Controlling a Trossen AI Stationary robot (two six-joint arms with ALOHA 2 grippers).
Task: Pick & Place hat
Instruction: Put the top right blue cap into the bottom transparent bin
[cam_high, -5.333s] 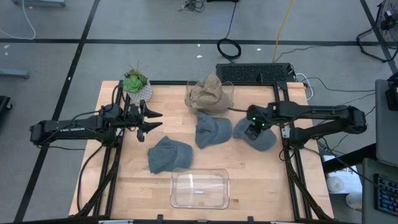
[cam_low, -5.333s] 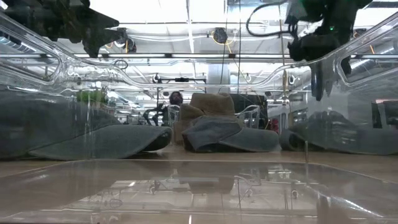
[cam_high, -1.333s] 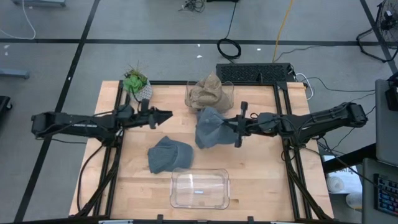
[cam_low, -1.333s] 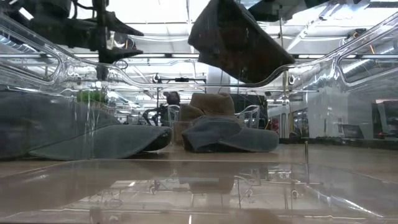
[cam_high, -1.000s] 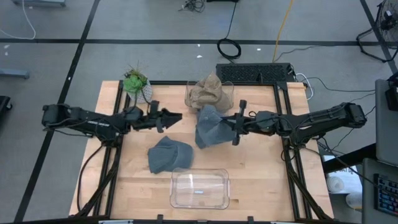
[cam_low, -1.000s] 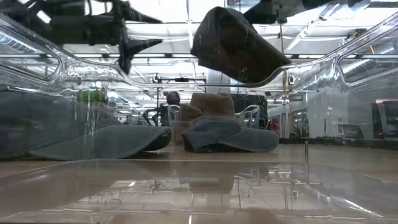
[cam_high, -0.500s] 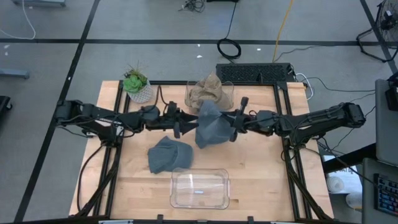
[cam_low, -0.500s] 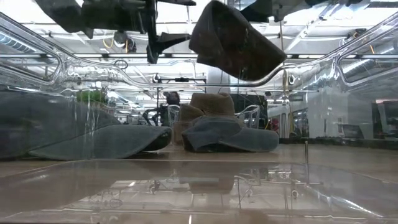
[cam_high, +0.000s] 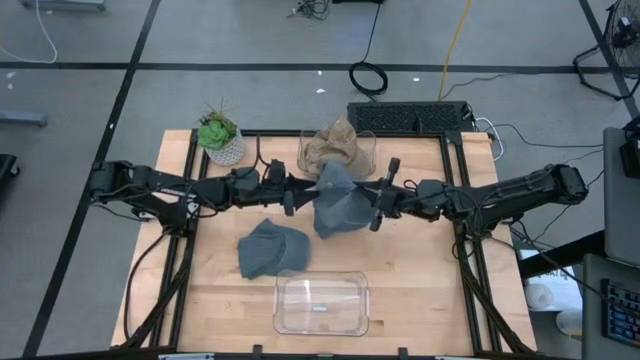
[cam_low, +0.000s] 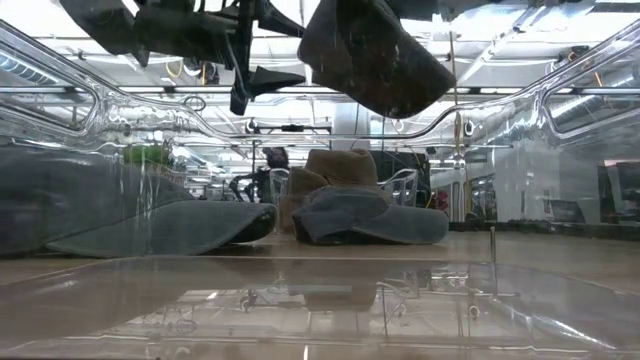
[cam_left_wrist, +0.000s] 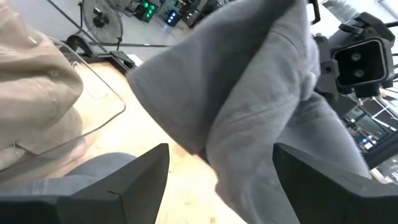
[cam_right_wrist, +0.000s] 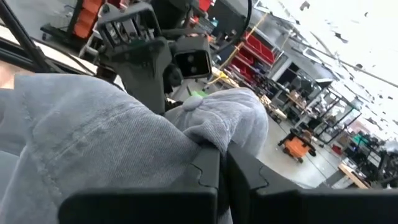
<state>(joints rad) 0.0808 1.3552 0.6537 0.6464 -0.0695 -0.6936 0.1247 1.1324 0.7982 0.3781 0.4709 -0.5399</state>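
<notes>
A grey hat hangs in the air over the table's middle, with my right gripper shut on it. My left gripper is open at the hat's left side, one finger on each side of the hanging cloth. Whether they touch it, I cannot tell. A second grey hat lies flat on the table under the lifted one. A third lies nearer the front left. My right gripper pinches a bunched fold of the grey hat between its two shut fingers. It comes level from the table's right side. The hat is lifted clear of the table and droops slack below the fingers.
A tan hat sits in a clear bin at the far edge. Another clear bin stands at the near edge. A potted plant is at the far left corner. A person shows far behind the table.
My left gripper has travelled toward the table's right edge, up to the lifted hat's left side. My right gripper has shut on the hat, lifted it off the table and brought it toward the middle.
</notes>
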